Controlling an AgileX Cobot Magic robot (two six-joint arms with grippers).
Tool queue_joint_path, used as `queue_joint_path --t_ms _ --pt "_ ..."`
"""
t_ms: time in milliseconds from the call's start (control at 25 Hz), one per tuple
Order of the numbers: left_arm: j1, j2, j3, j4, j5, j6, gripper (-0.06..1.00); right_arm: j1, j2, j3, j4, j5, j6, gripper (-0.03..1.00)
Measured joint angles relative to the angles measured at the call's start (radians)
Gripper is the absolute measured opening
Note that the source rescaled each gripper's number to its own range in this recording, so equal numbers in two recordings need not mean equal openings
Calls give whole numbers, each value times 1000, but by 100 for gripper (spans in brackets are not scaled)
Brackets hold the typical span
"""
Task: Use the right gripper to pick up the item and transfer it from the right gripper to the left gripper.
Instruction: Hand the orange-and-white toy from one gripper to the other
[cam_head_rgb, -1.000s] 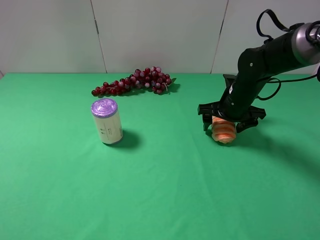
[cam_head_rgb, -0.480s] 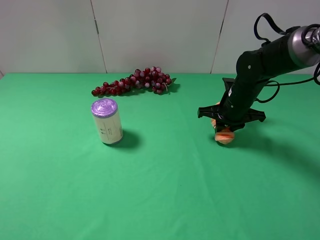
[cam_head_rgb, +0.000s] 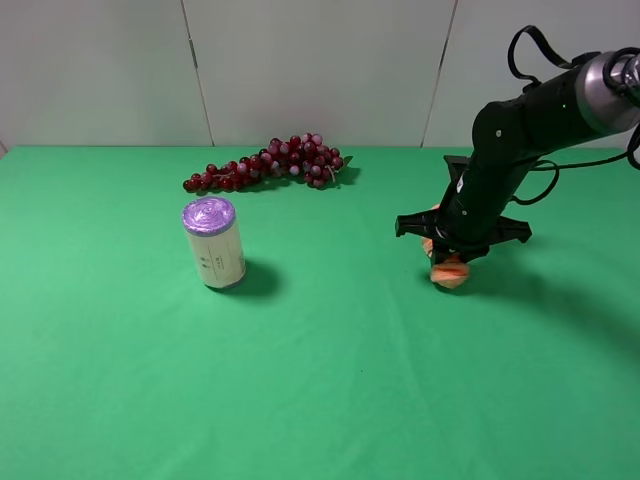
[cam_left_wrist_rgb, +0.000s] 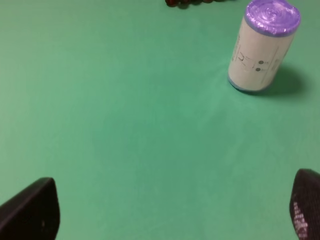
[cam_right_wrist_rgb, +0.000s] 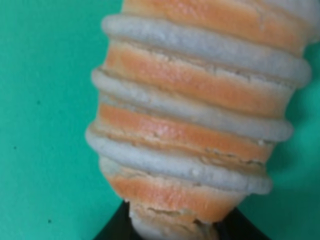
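Note:
The item (cam_head_rgb: 449, 270), an orange loaf with cream spiral ridges, lies on the green cloth at the right of the exterior high view. My right gripper (cam_head_rgb: 452, 252) stands over it, shut on it, and hides most of its top. In the right wrist view the item (cam_right_wrist_rgb: 200, 115) fills the frame, its narrow end pinched between black jaw parts at the picture's edge. My left gripper (cam_left_wrist_rgb: 167, 210) shows only in the left wrist view: its two black fingertips (cam_left_wrist_rgb: 32, 210) stand far apart, open, with bare cloth between them. The left arm does not appear in the exterior high view.
A cream can with a purple lid (cam_head_rgb: 213, 243) stands upright at the left middle, and the left wrist view shows the same can (cam_left_wrist_rgb: 263, 46) ahead of the left gripper. A dark red grape bunch (cam_head_rgb: 268, 162) lies near the back wall. Green cloth (cam_head_rgb: 330, 380) covers the table.
The right gripper's jaws have closed on the item, which now shows less below the claw. The arm dropped slightly. The can and the grapes have not moved.

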Motion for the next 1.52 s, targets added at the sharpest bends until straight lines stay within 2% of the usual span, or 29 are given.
queue_joint_path --t_ms 240,320,600,720,880,1120,1280,1520 --pt "0 0 0 0 0 0 91 0 -109 0 -27 23 -41 5" --pt "0 0 0 0 0 0 91 0 -155 0 -32 37 -90 5" --pt "0 0 0 0 0 0 91 0 -273 0 -3 186 -504 5" --pt "0 0 0 0 0 0 91 17 -340 0 26 214 -659 5" --pt "0 0 0 0 0 0 91 90 -428 0 38 223 -783 5" --pt "0 0 0 0 0 0 91 259 -460 0 38 234 -940 5" --pt "0 0 0 0 0 0 91 362 -461 -5 48 190 -988 5" --pt "0 0 0 0 0 0 91 405 -461 -35 72 129 -951 2"
